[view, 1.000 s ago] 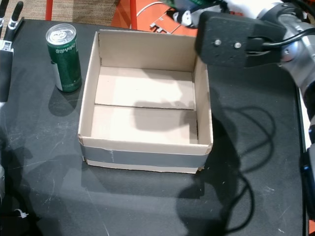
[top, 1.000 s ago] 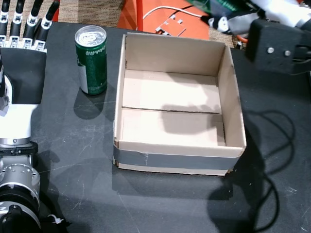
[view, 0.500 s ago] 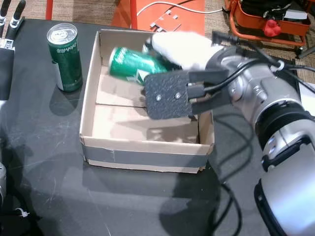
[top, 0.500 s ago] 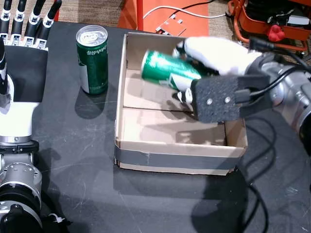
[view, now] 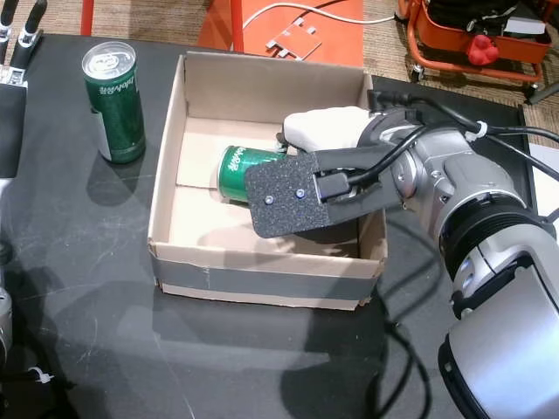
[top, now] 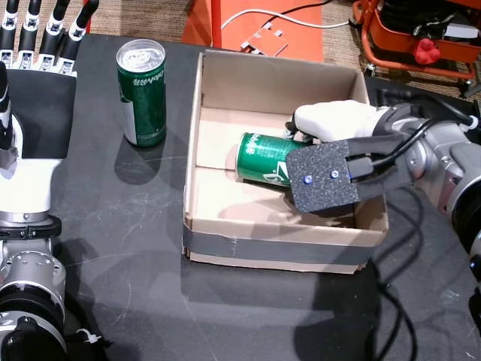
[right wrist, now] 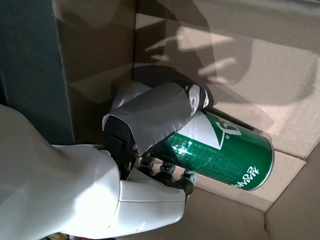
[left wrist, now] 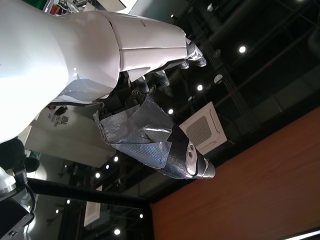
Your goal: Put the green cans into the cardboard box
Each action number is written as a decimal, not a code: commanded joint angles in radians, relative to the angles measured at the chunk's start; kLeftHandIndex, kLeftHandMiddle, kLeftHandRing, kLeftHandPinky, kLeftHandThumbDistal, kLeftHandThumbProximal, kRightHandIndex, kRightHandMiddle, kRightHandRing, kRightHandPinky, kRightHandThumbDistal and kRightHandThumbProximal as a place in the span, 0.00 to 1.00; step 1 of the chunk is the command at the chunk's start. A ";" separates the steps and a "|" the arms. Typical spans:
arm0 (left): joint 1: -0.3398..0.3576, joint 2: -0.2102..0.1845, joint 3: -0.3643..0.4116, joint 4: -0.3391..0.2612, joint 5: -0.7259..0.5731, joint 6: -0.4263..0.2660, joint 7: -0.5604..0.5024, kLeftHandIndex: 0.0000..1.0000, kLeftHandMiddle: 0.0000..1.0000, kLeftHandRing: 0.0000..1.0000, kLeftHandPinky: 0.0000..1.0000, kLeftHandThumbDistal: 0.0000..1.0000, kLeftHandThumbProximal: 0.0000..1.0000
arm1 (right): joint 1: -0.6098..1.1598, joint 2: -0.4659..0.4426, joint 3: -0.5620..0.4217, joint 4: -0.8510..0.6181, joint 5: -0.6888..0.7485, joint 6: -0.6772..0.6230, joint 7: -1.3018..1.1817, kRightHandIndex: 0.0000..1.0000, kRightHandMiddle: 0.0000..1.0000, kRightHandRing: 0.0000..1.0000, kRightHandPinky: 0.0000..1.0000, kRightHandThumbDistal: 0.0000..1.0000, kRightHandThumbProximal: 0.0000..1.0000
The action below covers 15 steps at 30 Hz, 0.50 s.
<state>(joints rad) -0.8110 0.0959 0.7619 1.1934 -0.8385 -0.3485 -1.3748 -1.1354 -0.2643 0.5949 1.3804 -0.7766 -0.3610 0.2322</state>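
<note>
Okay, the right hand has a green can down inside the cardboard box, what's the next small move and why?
Probably open the right hand and let go. The green can it holds lies on its side, low inside the cardboard box, apparently at the floor, so releasing should leave it there. The second green can stands upright on the table outside the box.

Right hand (top: 331, 131) mid-frame, arm reaching in from right edge, fingers wrapped in a grip | left hand (top: 41, 37) upper left, fingers straight, spread
</note>
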 commanded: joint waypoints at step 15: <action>-0.001 -0.007 -0.002 0.000 0.009 -0.022 0.001 0.79 0.88 1.00 1.00 0.94 0.29 | -0.019 -0.034 0.101 -0.001 -0.117 0.012 -0.208 0.93 1.00 1.00 1.00 1.00 0.72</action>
<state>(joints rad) -0.8109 0.0957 0.7608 1.1934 -0.8365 -0.3619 -1.3709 -1.1369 -0.2865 0.6910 1.3804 -0.8869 -0.3453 0.0455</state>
